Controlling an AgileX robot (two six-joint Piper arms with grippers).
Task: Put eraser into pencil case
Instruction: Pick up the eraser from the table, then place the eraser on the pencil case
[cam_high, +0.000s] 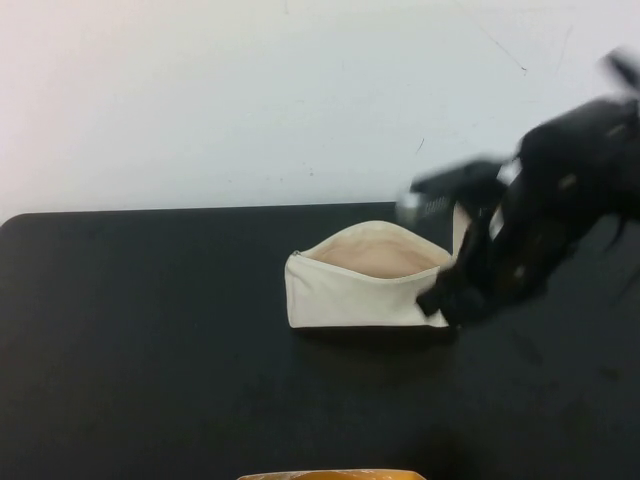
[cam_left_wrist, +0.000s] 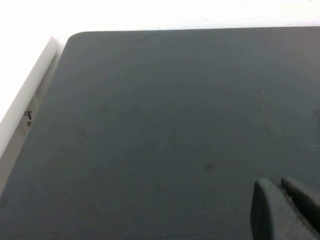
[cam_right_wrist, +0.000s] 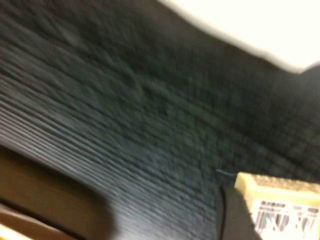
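Note:
The cream pencil case (cam_high: 345, 295) lies on the black table (cam_high: 150, 330) at the middle. Its mouth is open upward and shows the pale lining (cam_high: 380, 255). My right gripper (cam_high: 448, 298) is blurred, at the pouch's right end and well above the table. In the right wrist view the right gripper (cam_right_wrist: 260, 220) is shut on the tan-yellow eraser (cam_right_wrist: 280, 200), whose white barcode label faces the camera. My left gripper (cam_left_wrist: 277, 186) is out of the high view. It hovers over bare table with its fingers together, holding nothing.
A white wall stands behind the table's far edge (cam_high: 200, 209). An orange-brown object (cam_high: 330, 474) pokes in at the front edge of the table. It also shows, blurred, in the right wrist view (cam_right_wrist: 45, 200).

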